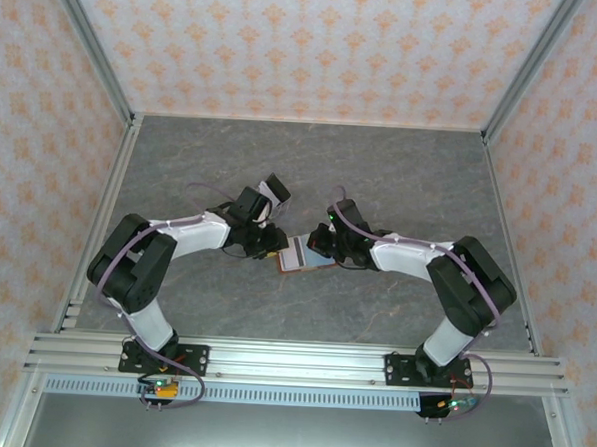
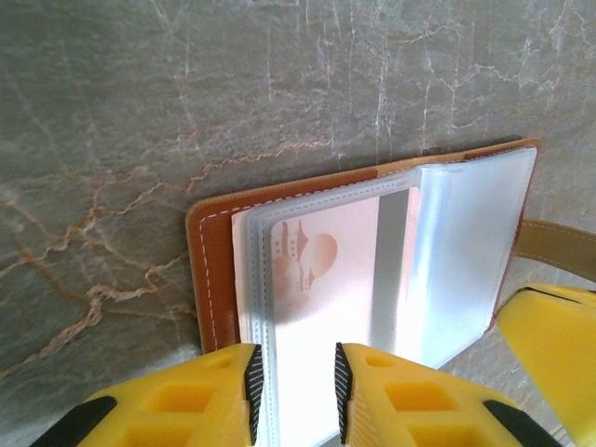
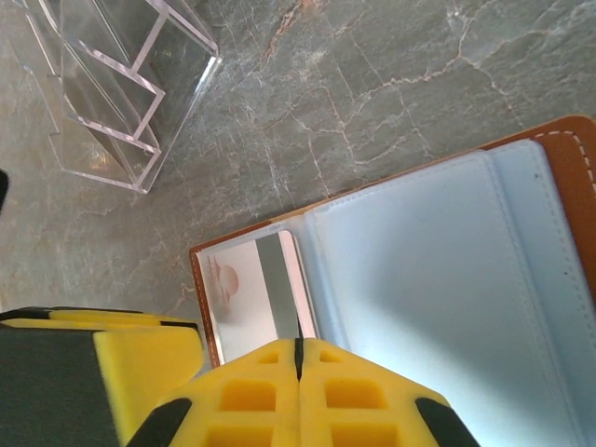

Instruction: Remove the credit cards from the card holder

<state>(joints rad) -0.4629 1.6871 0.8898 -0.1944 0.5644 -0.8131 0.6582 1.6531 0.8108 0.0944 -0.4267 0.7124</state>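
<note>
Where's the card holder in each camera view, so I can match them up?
Top external: card holder at the centre of the table, lying open.
Left wrist: centre to right, clear sleeves up.
Right wrist: lower right, pale inside up.
Shared landmark: the grey veined table under it.

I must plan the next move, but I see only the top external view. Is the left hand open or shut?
Observer: Open. On the left wrist view the left hand has its fingers apart, with the clear sleeves between them.
Operator: And the right hand?
Observer: The right hand is shut, fingertips together, over the open card holder.
Operator: Is a card visible?
Observer: Yes, a pink card with a building print sits inside a sleeve.
</note>
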